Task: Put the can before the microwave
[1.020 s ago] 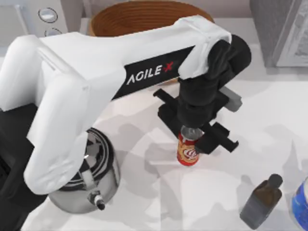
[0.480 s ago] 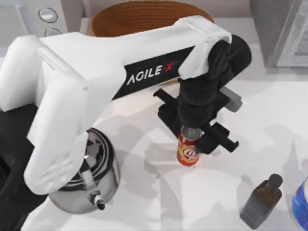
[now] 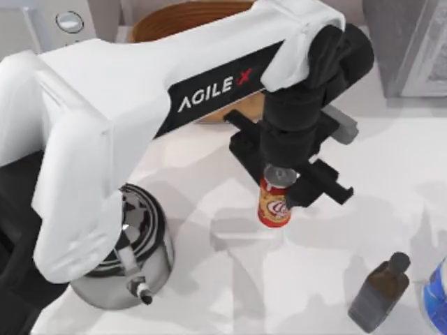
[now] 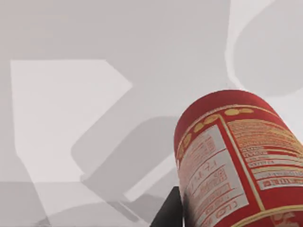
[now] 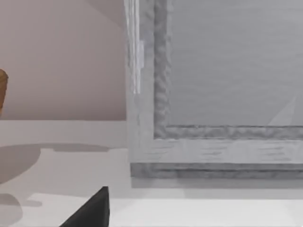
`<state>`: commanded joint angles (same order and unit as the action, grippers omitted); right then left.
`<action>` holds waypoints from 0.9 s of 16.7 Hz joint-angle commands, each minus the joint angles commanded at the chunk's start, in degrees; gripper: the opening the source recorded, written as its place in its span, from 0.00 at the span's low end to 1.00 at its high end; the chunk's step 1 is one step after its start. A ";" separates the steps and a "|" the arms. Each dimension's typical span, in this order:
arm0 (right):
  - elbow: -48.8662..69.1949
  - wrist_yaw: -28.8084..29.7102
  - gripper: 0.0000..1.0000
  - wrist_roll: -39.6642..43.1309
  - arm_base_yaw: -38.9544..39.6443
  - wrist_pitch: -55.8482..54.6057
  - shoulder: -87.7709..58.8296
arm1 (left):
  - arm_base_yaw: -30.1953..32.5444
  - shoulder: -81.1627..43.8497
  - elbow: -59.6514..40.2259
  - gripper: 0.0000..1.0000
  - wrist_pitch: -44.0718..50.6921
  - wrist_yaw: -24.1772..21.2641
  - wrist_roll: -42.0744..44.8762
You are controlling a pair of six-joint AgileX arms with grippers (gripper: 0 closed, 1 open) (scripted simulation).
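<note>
Top view: a white AgileX left arm reaches from the left edge across the middle of a pale tabletop (image 3: 209,279). Its black left pincer (image 3: 279,187) points down at the centre of the view, its fingers closed around the upper part of the can (image 3: 273,204). The can is small and red, with a silver top and a round white-and-orange logo, and it stands upright. A shadow lies beside its base, so it may be raised a little off the surface; contact cannot be confirmed. The microwave (image 3: 59,24), light grey with a round silver dial, sits at 11 o'clock, well apart from the can. A brown woven basket (image 3: 167,21) is at 12 o'clock, partly behind the arm. A steel kettle (image 3: 129,262) stands at 8 o'clock, a dark brown bottle (image 3: 380,293) at 5 o'clock, and a darker grey speckled appliance (image 3: 408,45) at 1 o'clock.

Left wrist view: the can (image 4: 236,161) looms close, its label of fine print facing the camera, with bare shadowed tabletop beyond.

Right wrist view: the parked right arm faces the grey speckled appliance (image 5: 213,94); whether its pincer is open cannot be told.

The can is probably light, stiff yet thin-walled, and smooth. A moderate squeeze across its round sides, near the top as here, should hold it without denting.
</note>
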<state>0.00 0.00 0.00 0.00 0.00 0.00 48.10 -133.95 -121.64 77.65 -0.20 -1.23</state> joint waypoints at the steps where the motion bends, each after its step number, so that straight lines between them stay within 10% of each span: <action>1: 0.00 0.00 1.00 0.00 0.00 0.00 0.00 | -0.03 0.06 -0.44 0.00 0.43 0.00 -0.04; 8: 0.00 0.00 1.00 0.00 0.00 0.00 0.00 | -3.54 0.81 -0.88 0.00 1.60 -0.53 2.86; 15: 0.00 0.00 1.00 0.00 0.00 0.00 0.00 | -29.11 5.17 -1.22 0.00 6.55 -2.65 17.06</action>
<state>0.00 0.00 0.00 0.00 0.00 0.00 18.99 -128.79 -122.86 84.20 -2.85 15.82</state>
